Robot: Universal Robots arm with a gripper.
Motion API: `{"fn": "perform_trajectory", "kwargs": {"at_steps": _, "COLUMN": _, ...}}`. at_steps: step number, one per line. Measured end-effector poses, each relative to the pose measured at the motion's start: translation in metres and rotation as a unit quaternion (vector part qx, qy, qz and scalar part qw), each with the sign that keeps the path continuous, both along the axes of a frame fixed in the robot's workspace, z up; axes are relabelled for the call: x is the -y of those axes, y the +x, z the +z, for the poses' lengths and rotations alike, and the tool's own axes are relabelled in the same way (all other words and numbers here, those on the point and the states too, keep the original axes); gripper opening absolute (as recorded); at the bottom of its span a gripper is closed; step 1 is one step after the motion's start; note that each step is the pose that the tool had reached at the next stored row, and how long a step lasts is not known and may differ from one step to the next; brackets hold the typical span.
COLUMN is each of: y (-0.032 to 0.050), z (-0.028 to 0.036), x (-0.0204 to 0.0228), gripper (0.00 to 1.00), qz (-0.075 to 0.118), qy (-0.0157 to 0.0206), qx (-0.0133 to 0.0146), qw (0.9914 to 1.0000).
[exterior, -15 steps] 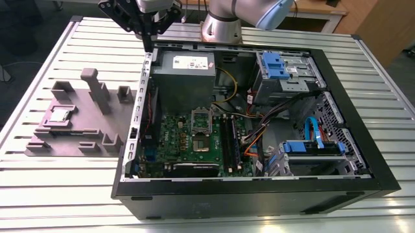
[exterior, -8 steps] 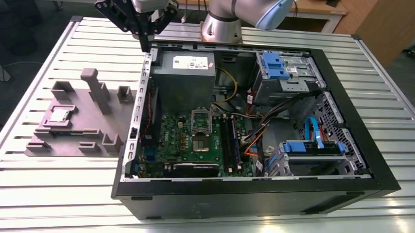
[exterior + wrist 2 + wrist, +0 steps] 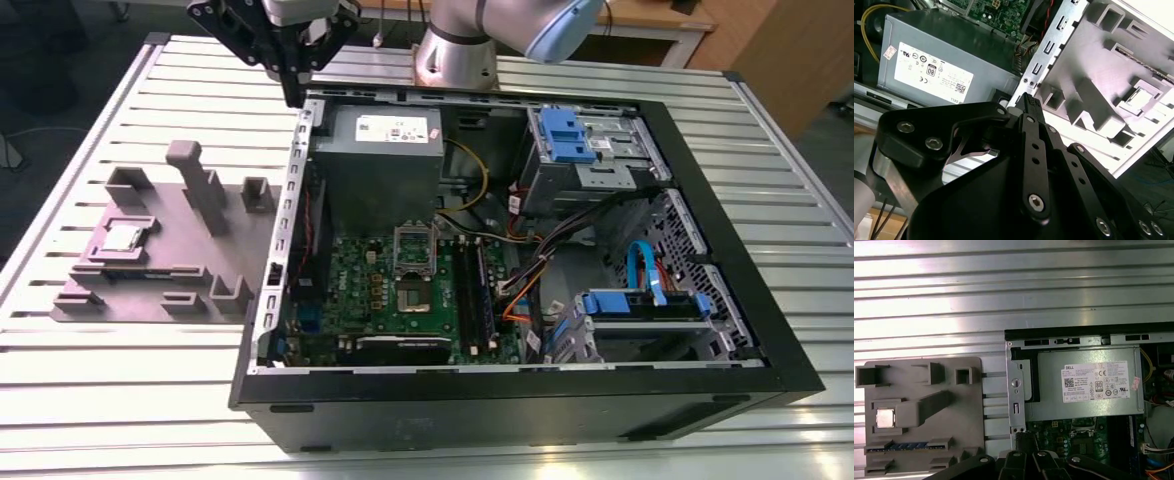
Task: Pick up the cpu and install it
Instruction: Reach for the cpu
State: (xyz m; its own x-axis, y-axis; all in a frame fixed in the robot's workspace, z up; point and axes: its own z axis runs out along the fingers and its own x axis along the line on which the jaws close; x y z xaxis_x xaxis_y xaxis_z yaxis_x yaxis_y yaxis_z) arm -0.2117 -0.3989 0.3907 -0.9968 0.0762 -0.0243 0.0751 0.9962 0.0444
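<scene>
In the exterior view, the gripper (image 3: 291,93) hung over the back corner of the computer case (image 3: 534,405), just above its rear wall and beside the grey power supply box (image 3: 380,170). Its fingers tapered to a single tip, so I took it as closed with nothing held. The second wrist view agreed: the fingertips (image 3: 1028,102) met over the case's metal edge.

I judged the step in hand to be the reach for the cpu (image 3: 127,236), with no part of the pick made yet. The chip lay flat in a shallow square pocket of the grey holder (image 3: 147,292), which sat on the slatted tabletop (image 3: 134,400) just beside the case, towards the exterior view's left. That put it well apart from the gripper, across the case wall and nearer the camera. In the first wrist view the cpu (image 3: 885,418) showed as a pale square beside a raised grey bar.

To do this well, I reckoned the fingers had to be spread before descending and kept clear of the holder's upright posts (image 3: 200,190). They also had to come squarely onto the chip's edges, as its thin flat body offered little to grip. The hinged frame (image 3: 415,243) on the motherboard stood open.
</scene>
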Motion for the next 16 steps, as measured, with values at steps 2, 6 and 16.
{"fn": "perform_trajectory", "kwargs": {"at_steps": 2, "y": -0.0012, "z": 0.0000, "x": 0.0000, "gripper": 0.10, "qz": 0.000, "qy": 0.0000, "qx": 0.0000, "qw": 1.00000}}
{"fn": "perform_trajectory", "kwargs": {"at_steps": 6, "y": -0.0034, "z": -0.0001, "x": 0.0000, "gripper": 0.10, "qz": 0.000, "qy": 0.0000, "qx": 0.0000, "qw": 1.00000}}
{"fn": "perform_trajectory", "kwargs": {"at_steps": 16, "y": -0.0084, "z": -0.0003, "x": 0.0000, "gripper": 0.10, "qz": 0.000, "qy": 0.0000, "qx": 0.0000, "qw": 1.00000}}
